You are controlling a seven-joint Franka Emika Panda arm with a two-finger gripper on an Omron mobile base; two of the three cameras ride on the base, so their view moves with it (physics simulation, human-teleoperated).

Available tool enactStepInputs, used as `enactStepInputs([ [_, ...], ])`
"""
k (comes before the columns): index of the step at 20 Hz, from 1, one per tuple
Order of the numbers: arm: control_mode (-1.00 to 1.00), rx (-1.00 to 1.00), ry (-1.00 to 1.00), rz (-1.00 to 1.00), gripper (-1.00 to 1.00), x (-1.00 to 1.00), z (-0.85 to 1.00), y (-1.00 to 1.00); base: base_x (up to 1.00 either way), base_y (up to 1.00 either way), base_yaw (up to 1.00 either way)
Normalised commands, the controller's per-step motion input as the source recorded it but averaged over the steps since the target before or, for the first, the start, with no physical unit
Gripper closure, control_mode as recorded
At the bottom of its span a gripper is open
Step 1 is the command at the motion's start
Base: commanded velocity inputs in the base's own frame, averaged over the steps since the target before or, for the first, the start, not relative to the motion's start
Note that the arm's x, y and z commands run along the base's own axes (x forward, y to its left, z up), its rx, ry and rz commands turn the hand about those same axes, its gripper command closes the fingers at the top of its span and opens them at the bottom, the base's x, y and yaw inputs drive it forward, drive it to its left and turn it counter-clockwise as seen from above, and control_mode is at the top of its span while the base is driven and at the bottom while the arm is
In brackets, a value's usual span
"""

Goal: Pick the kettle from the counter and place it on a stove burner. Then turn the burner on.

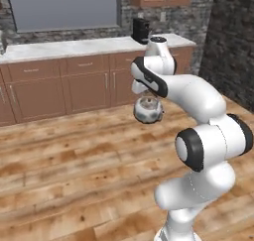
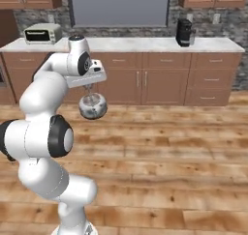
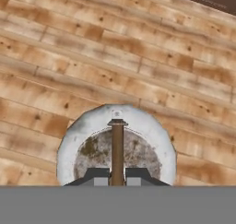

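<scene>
I see a wood floor (image 1: 74, 175) across all three views, with a far counter (image 2: 145, 44) over brown cabinets (image 2: 164, 79) along the back wall. On that counter stand a toaster oven (image 2: 42, 34) and a dark coffee machine (image 2: 184, 32). No cooktop or burner is in sight, so I judge this to be the carry leg of the task, with the base facing away from the stove.

The arm (image 1: 198, 136) folds back on itself, elbow high, hand pointing down. I take this as a compact carry posture that keeps the load close to the base.

The kettle (image 1: 148, 109) hangs in the air below the hand, well clear of the floor. In the hand view, the gripper (image 3: 117, 177) has its fingers (image 3: 97, 176) clamped on the kettle's arched handle (image 3: 117, 149), so the body hangs plumb.

The spout is hard to make out. The kettle's lower edge is cut off in the hand view.
</scene>
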Motion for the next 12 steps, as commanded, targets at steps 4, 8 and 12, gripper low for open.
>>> enactStepInputs([
  [4, 1.0, 0.0, 0.0, 0.0, 1.0, 0.0, 0.0, 0.0, 1.0, 0.01, 0.38],
  [8, 1.0, 0.0, 0.0, 0.0, 1.0, 0.0, 0.0, 0.0, 1.0, 0.05, 0.4],
  [12, 1.0, 0.0, 0.0, 0.0, 1.0, 0.0, 0.0, 0.0, 0.92, 0.02, 0.43],
])
